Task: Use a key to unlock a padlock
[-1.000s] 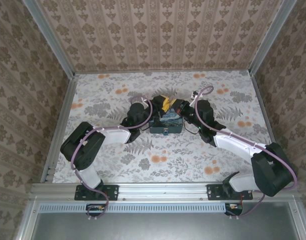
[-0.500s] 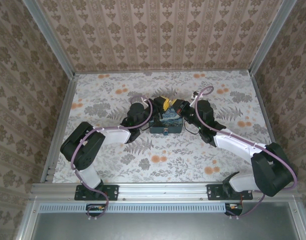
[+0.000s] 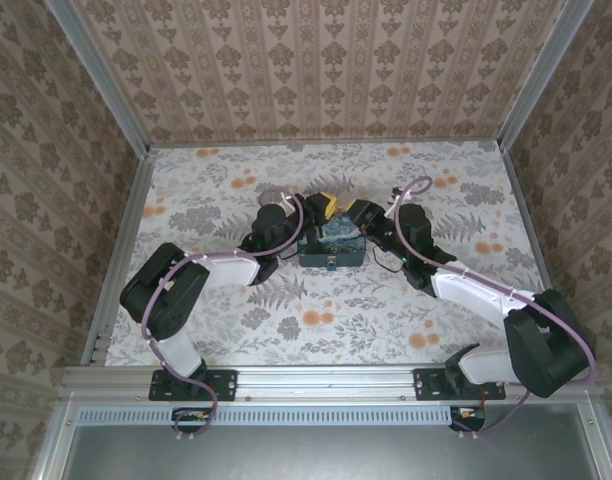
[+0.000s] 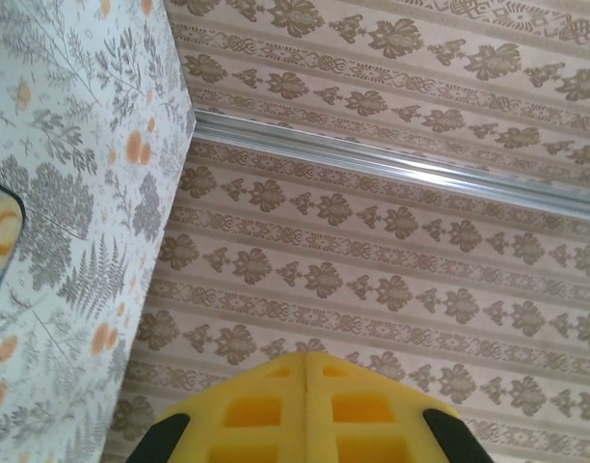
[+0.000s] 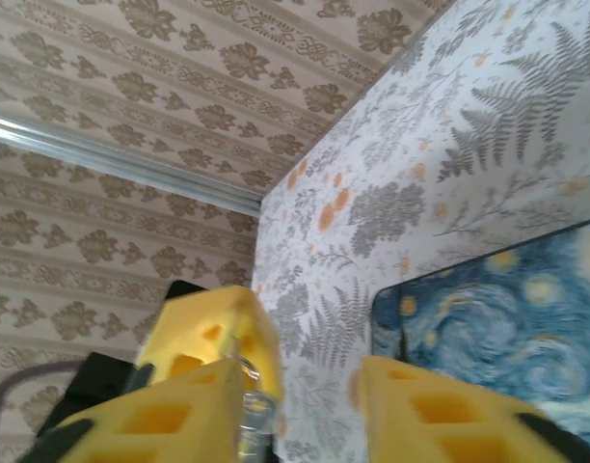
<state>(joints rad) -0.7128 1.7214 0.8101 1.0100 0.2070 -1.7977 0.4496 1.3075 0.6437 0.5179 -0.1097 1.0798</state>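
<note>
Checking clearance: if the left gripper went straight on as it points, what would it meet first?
Probably the patterned wall; nothing shows between it and the left gripper, though depth is unclear.

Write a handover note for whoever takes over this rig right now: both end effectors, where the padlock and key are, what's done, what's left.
Left end effector: shut, apparently pinching a small silvery piece, likely the key, by the far side of the painted box.
Right end effector: open, fingers either side of that piece.
Padlock: at the box's near face, too small to tell if locked.
Done: key seems picked up.
Left: bring it to the padlock, insert, turn.
</note>
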